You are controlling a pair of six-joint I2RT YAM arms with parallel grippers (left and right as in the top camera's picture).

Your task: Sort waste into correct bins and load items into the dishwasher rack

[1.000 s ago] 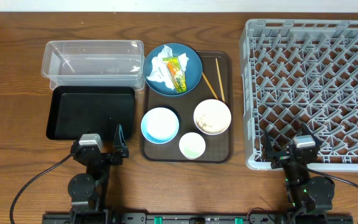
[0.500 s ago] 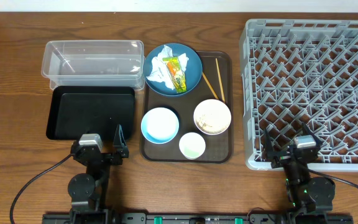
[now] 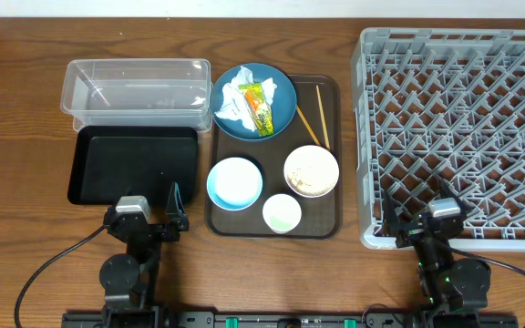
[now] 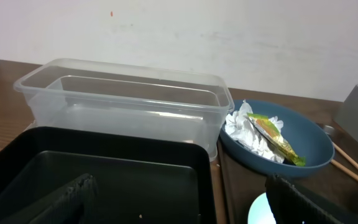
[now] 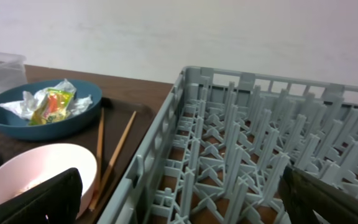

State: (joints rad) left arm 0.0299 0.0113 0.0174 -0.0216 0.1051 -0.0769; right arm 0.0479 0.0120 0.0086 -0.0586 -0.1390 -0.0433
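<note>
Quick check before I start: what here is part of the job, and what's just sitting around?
Job: crumpled tissue, snack wrapper, dark blue plate, light blue bowl, cream bowl, small cup, chopsticks, clear tub, black tray, grey rack.
Just there: brown serving tray under the dishes, wooden table.
</note>
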